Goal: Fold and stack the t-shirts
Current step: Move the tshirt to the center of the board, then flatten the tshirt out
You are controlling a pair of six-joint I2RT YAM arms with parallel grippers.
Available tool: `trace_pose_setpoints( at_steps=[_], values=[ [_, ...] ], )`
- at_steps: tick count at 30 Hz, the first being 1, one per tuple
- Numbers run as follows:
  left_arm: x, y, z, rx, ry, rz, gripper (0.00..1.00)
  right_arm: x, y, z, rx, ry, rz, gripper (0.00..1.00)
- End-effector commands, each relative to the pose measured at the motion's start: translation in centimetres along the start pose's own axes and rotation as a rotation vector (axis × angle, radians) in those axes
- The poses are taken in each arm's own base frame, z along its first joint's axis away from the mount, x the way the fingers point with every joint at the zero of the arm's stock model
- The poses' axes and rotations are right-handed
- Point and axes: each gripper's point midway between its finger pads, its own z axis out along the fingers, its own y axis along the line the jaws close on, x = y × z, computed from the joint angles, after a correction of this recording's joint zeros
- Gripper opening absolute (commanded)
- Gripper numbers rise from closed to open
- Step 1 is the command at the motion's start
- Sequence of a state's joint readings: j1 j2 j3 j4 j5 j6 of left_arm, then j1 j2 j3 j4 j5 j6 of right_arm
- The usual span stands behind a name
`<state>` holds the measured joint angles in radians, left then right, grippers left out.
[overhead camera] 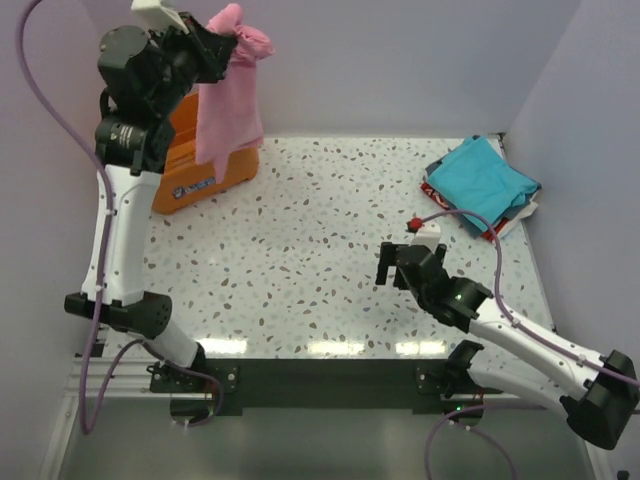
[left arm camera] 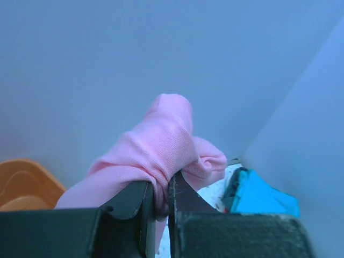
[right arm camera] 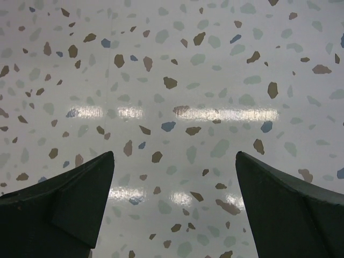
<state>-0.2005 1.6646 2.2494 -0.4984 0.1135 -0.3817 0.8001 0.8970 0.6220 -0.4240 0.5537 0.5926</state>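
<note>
The pink t-shirt [overhead camera: 228,105] hangs unfolded in the air at the far left, draped down in front of the orange basket [overhead camera: 190,172]. It looks like the last shirt to do: at the far right a folded stack [overhead camera: 487,182] lies on the table [overhead camera: 300,250], teal on top with red and white edges beneath. What is left, I judge, is to lay the pink one flat, fold it and add it to that stack. The left gripper [left arm camera: 160,189] is pressed together on a bunched fold of the pink cloth. The right gripper [right arm camera: 174,183] is spread wide and holds nothing, low over bare tabletop, well apart from both shirt and stack.
</note>
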Motion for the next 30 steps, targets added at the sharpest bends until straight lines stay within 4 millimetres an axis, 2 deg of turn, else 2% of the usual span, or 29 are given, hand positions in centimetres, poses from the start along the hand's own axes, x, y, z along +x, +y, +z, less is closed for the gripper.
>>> trace_pose_setpoints(
  at_steps=[1,3,4,6,7,9,10,12,13,14,15,16,17,18,19,21,22,24,25,26,27,29,30],
  values=[
    [-4.5,-8.4,-4.7,0.306,-0.123,0.015,0.0,-0.6,0.7,-0.4,-0.041,-0.03,0.047,0.99],
    [-3.7,-12.0,-6.4,0.419,-0.113,0.015,0.0,-0.8,0.4,-0.6,-0.036,-0.038,0.057,0.99],
    [-2.7,-14.5,-7.2,0.484,-0.092,0.007,0.0,-0.8,0.4,-0.8,-0.036,-0.036,0.057,0.99],
    [-1.2,-16.6,-8.0,0.541,-0.062,-0.008,0.0,-1.2,0.3,-1.3,-0.039,-0.044,0.069,0.99],
    [-0.1,-18.6,-8.7,0.594,-0.035,-0.02,0.0,-1.2,0.1,-1.5,-0.037,-0.041,0.081,0.99],
    [2.7,-19.5,-8.5,0.6,0.036,-0.033,0.0,-1.3,-0.3,-1.7,-0.021,-0.051,0.116,0.99],
    [6.0,-19.3,-7.9,0.561,0.115,-0.06,0.0,-1.0,-1.1,-2.1,0.006,-0.04,0.12,0.99],
    [8.9,-17.6,-7.8,0.474,0.176,-0.076,0.0,-1.1,-2.3,-2.9,0.055,-0.032,0.127,0.99],
    [12.4,-15.0,-7.4,0.345,0.23,-0.102,0.1,-1.8,-2.5,-3.5,0.065,-0.043,0.138,0.99],
    [14.3,-13.3,-7.2,0.269,0.254,-0.104,0.24,-1.9,-2.9,-3.8,0.079,-0.041,0.139,0.98],
    [16.3,-11.5,-7.2,0.181,0.284,-0.107,0.55,-1.5,-3.7,-4.1,0.112,-0.026,0.135,0.98],
    [20.4,-7.3,-7.3,-0.018,0.349,-0.104,0.69,-1.5,-4.1,-4.4,0.131,-0.023,0.137,0.99],
    [22.0,-5.5,-7.9,-0.106,0.374,-0.101,0.86,-1.7,-4.3,-4.7,0.139,-0.023,0.146,0.98],
    [23.6,-3.6,-8.5,-0.192,0.404,-0.094,1.0,-1.1,-5.0,-5.0,0.166,0.001,0.141,0.99],
    [26.4,-0.5,-9.9,-0.339,0.461,-0.068,1.0,-1.1,-5.1,-5.2,0.177,0.008,0.136,0.99],
    [28.8,1.8,-11.5,-0.448,0.519,-0.048,1.0,-0.3,-5.7,-5.4,0.205,0.043,0.131,0.99],
    [31.2,3.2,-13.3,-0.516,0.584,-0.042,1.0,0.0,-5.7,-5.5,0.206,0.059,0.129,0.99],
    [33.2,3.9,-15.0,-0.522,0.643,-0.041,1.0,0.7,-5.3,-5.2,0.2,0.096,0.115,0.99],
    [35.0,4.8,-16.8,-0.54,0.686,-0.041,1.0,1.4,-4.8,-5.0,0.177,0.13,0.111,0.98],
    [36.0,5.2,-17.9,-0.55,0.705,-0.053,1.0,1.7,-4.1,-4.5,0.157,0.145,0.098,0.99],
    [38.1,6.2,-19.7,-0.579,0.751,-0.057,1.0,2.1,-3.6,-4.2,0.139,0.166,0.09,0.99],
    [38.9,6.3,-21.7,-0.571,0.766,-0.106,1.0,3.7,-2.1,-3.4,0.085,0.242,0.062,0.99],
    [40.6,6.6,-23.3,-0.565,0.809,-0.121,1.0,4.2,-1.5,-3.2,0.069,0.262,0.058,0.99]
  ],
)
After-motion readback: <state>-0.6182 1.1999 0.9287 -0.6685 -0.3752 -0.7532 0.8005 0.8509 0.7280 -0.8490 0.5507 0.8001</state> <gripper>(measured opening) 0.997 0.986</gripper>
